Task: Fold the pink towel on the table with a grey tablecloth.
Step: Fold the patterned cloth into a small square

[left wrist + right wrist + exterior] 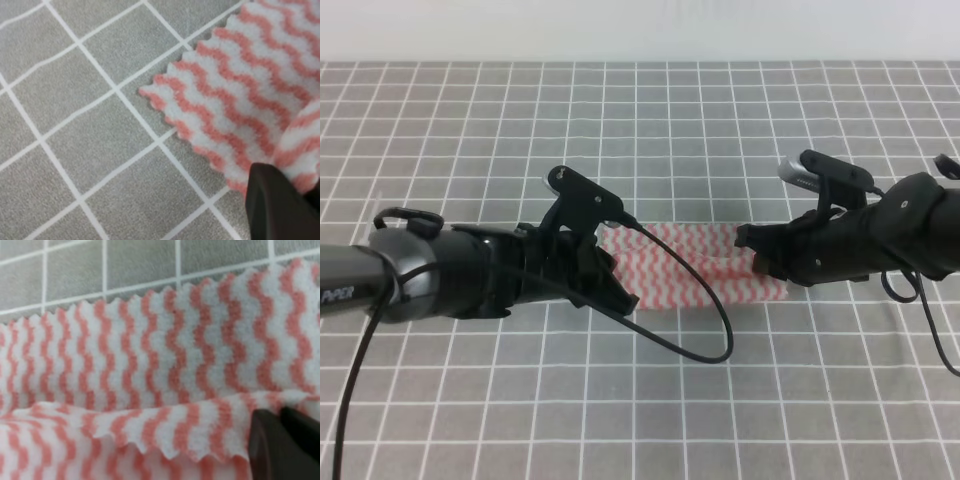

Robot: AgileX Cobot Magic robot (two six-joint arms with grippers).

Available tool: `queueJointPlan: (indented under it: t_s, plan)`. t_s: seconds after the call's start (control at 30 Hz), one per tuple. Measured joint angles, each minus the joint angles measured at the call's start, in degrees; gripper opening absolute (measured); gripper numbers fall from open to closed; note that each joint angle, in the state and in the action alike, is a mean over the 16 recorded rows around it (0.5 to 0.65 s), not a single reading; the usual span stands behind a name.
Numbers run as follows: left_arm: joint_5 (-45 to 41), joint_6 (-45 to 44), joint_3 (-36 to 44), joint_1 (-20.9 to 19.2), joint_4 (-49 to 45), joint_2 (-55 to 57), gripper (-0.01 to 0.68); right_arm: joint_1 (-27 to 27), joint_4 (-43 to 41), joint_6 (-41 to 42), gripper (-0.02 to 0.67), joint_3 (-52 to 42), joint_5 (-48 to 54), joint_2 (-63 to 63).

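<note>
Meanwhile, my left gripper (616, 283) and right gripper (767, 262) pinch opposite ends of the pink towel (695, 268), stretched between them. Under both lies the grey tablecloth (650, 120). I read both as closed on cloth.

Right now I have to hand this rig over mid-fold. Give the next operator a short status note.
Left gripper: down at the left end of the pink towel; a dark finger sits over a raised bit of cloth in its wrist view, but a firm grasp cannot be confirmed.
Right gripper: at the towel's right end, fingers on a lifted edge; closure also unclear.
Towel: lies as a narrow strip between the arms on the grey tablecloth, one layer folded over another.
Done: the first fold appears made.
Left: probably a second fold, end to end, then release and withdraw.
</note>
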State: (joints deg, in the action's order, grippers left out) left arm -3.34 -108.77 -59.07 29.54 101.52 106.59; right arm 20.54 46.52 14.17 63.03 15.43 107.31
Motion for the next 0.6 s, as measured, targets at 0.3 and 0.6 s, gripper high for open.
queueJointPlan:
  t_s: [0.3, 0.6]
  plan:
    - [0.5, -0.4, 0.0, 0.0, -0.1, 0.1, 0.0, 0.0, -0.5, 0.0, -0.001, 1.3, 0.8, 0.7]
    - [0.2, -0.4, -0.1, -0.9, 0.0, 0.2, 0.0, 0.0, -1.0, 0.0, -0.001, 2.8, 1.3, 1.4]
